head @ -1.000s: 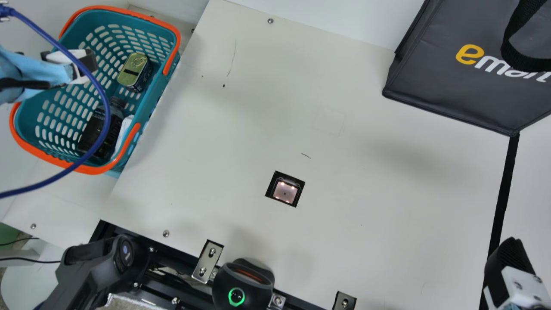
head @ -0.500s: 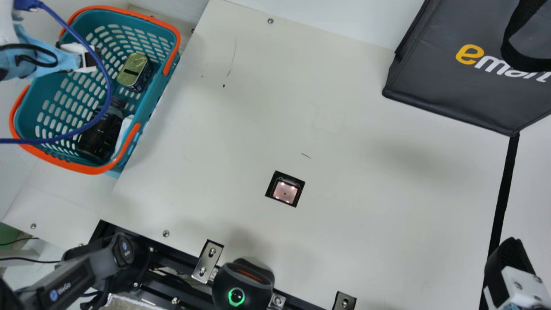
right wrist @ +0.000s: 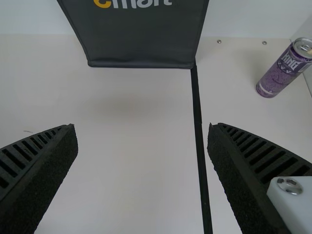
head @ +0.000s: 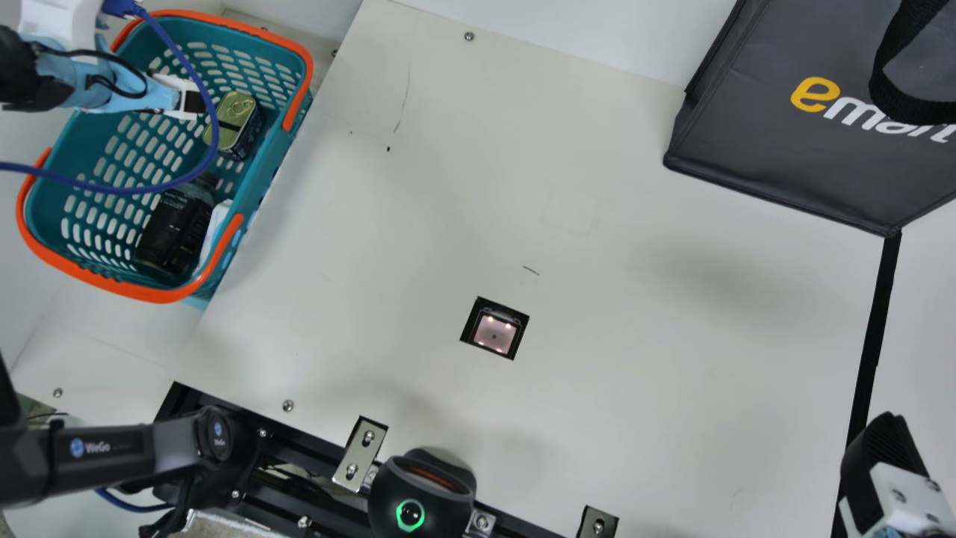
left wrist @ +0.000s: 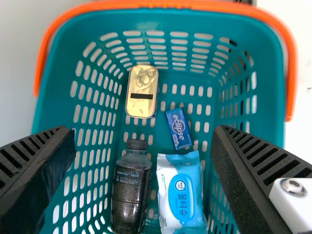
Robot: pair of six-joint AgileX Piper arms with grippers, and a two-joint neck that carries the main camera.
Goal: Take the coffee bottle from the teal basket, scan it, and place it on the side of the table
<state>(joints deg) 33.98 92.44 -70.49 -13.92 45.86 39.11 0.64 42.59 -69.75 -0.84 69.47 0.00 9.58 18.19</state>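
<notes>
- We have our left gripper [head: 196, 101] above the teal basket [head: 280, 161] at the far left, with its two fingers [left wrist: 36, 170] spread and nothing between them.
- Our coffee bottle [left wrist: 130, 192] lies inside the basket, toward its near end, below the gripper and not touching it.
- Just beside the bottle we see a wipes pack [left wrist: 181, 195]; farther up the basket are a small blue packet [left wrist: 179, 127] and a gold-topped tin [left wrist: 142, 92].
- We hold our right gripper [head: 885, 456] at the near right, fingers wide apart and gripping nothing.
- Between our arms, the scanner window [head: 494, 332] glows in the table; a black bag [head: 792, 149] sits far right.
</notes>
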